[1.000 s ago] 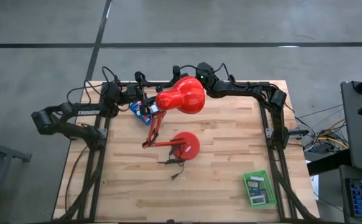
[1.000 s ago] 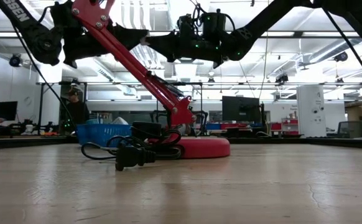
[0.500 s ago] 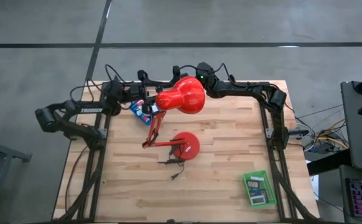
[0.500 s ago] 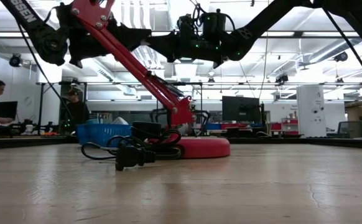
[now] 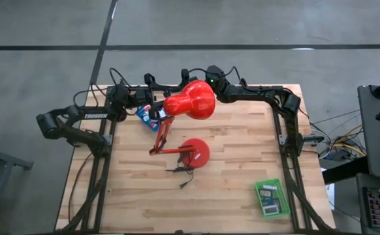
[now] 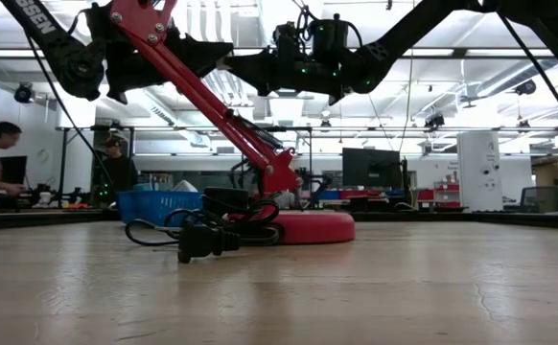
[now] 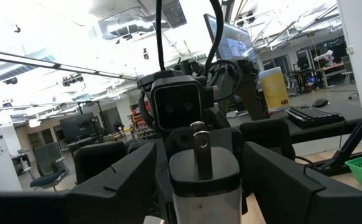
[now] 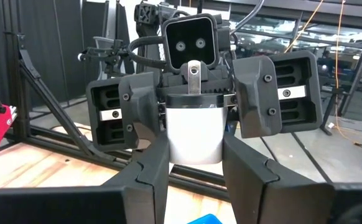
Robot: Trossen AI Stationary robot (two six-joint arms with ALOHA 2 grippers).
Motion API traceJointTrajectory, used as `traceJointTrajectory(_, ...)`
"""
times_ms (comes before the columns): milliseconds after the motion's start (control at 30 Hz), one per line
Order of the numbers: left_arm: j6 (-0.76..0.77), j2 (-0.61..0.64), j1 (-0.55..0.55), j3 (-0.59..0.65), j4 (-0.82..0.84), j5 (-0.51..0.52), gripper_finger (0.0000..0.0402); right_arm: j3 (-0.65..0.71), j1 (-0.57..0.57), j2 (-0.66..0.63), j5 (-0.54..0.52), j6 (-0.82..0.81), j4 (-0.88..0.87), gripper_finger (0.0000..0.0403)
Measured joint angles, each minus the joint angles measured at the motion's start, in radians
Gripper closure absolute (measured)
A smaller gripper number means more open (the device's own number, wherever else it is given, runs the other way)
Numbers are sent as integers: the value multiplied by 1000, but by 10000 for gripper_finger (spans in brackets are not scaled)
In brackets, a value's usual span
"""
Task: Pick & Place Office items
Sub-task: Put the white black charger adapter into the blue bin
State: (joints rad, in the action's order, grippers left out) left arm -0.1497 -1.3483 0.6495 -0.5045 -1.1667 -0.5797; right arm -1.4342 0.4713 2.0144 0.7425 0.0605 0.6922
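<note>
Both grippers meet nose to nose high above the table's far edge, behind the red lamp's head (image 5: 191,101). A white cylinder with a dark rim and a metal tab (image 8: 193,134) (image 7: 199,180) is between them. My right gripper (image 8: 195,171) (image 6: 250,62) is shut on it. My left gripper (image 7: 199,193) (image 6: 188,59) is open, one finger on each side of the cylinder. I cannot tell whether they touch it. Small office pieces lie in a blue tray (image 5: 147,115) under the grippers. Flat dark and white rectangles lie in a green tray (image 5: 271,198). My right gripper pinches the white cylinder's body (image 8: 193,149) between its two fingers, on opposite sides. It comes in level from the table's right. The cylinder is lifted clear, far above the table top, with its metal tab (image 8: 193,71) pointing up.
The red desk lamp stands mid-table on its round base (image 5: 194,153). Its jointed arm (image 5: 162,134) leans toward the blue tray, and its black cord and plug (image 5: 183,176) lie in front of the base. Bare wood lies toward the near edge. People stand in the room beyond.
My left gripper has moved toward the table's right, up to my right gripper and the cylinder, and has then stayed still. My right arm, the lamp and the trays have kept their places.
</note>
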Motion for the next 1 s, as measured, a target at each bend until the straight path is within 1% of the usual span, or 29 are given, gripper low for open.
traceJointTrajectory(100,0,0,0,0,0,1,160,0,0,0,0,2,0,294)
traceJointTrajectory(167,0,0,0,0,0,3,172,0,0,0,0,2,0,294)
traceJointTrajectory(233,0,0,0,0,0,3,193,0,0,0,0,2,0,294)
traceJointTrajectory(400,-7,0,0,0,1,3,268,0,1,0,1,7,3,294)
traceJointTrajectory(633,-36,0,0,0,3,4,269,0,1,0,11,10,3,294)
traceJointTrajectory(733,-52,0,0,0,3,20,269,-1,1,0,15,11,4,294)
traceJointTrajectory(1000,-56,1,0,0,10,26,269,-1,2,0,21,9,2,294)
